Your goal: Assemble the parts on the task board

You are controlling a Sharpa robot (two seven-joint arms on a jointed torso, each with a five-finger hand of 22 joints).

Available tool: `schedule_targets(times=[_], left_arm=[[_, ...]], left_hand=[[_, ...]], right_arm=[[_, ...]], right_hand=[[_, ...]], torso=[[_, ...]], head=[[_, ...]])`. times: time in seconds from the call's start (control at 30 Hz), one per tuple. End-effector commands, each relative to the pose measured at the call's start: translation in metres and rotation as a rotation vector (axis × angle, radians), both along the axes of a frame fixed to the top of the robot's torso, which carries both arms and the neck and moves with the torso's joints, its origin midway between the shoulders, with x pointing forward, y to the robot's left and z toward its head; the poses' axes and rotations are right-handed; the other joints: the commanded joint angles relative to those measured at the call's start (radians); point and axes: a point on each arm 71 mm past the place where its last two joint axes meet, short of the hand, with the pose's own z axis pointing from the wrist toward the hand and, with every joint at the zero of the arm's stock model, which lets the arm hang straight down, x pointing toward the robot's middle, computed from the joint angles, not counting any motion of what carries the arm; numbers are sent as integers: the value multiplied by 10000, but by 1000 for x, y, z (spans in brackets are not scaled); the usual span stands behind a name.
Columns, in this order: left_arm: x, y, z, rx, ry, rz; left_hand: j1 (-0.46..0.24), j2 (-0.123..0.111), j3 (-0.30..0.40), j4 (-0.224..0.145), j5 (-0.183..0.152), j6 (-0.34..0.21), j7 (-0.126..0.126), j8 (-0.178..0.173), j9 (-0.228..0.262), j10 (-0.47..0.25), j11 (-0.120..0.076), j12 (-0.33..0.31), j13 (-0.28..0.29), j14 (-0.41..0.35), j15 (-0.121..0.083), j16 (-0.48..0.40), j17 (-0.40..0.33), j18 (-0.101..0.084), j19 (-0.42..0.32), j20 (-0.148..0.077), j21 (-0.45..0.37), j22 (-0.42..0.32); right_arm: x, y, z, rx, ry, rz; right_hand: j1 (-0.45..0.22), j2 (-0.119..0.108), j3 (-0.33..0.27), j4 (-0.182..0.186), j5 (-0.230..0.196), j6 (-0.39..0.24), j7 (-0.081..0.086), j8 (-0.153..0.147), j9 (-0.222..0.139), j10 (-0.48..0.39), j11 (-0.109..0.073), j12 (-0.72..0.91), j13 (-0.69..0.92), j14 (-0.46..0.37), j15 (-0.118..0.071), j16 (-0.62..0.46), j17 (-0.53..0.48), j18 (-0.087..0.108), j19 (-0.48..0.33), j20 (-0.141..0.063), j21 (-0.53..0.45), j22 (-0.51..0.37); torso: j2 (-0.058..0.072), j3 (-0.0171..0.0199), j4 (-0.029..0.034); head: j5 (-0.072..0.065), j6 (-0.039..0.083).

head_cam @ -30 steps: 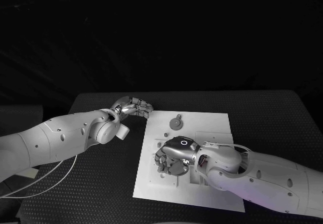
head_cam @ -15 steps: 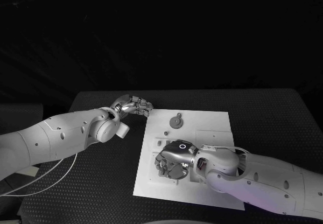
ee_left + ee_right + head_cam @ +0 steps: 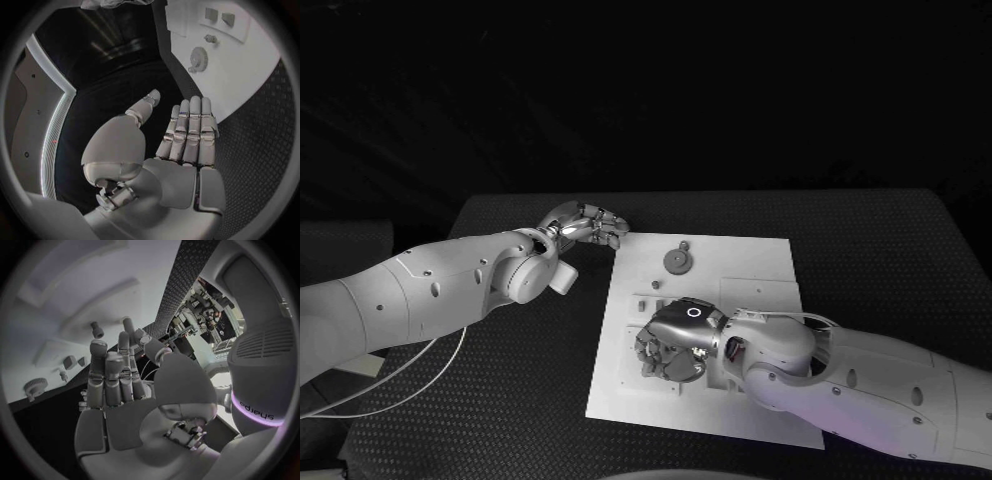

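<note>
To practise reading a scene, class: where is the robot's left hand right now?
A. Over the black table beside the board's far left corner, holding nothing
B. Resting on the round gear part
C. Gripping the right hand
A: the left hand sits off the task board, fingers straight and empty in the left wrist view.

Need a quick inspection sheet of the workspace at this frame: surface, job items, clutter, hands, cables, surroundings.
Surface: black table with a textured top.
Job's things: white task board lies flat mid-table; a round toothed part sits near its far end; small parts stand on the board.
Clutter: nothing seen.
Hands: left hand is off the board's far left corner, fingers straight and together, holding nothing. Right hand is over the board's near half, palm down; whether it holds a part cannot be told.
Cables: thin pale cables hang beside the left arm.
Surroundings: dark beyond the table.
</note>
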Motion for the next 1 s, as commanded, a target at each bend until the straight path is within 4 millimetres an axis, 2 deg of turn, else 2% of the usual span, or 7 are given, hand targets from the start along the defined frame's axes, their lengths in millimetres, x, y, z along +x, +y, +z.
schedule_targets(times=[0.03,1.0], left_arm=[[0,-2,1,-134,-55,-127],[0,-2,1,-132,-58,-121]], left_hand=[[-17,82,-71,4,19,-27,4,34,-16,82,0,-36,-10,61,11,-63,15,72,-25,54,-6,-12],[-22,86,-74,5,20,-26,3,39,-21,86,-1,-36,-20,64,12,-94,49,72,-29,55,-5,-25]], right_arm=[[0,-1,-2,-234,-170,27],[0,-4,-1,-244,-351,-12]], right_hand=[[80,21,-33,30,25,103,-5,38,264,37,-8,10,15,7,-44,37,-2,468,-20,-56,58,198],[104,11,-52,30,25,111,-7,41,281,45,-14,17,26,10,-50,48,7,468,-19,-61,72,201]], torso=[[1,1,5],[4,-11,-1]], head=[[-4,5],[-11,24]])
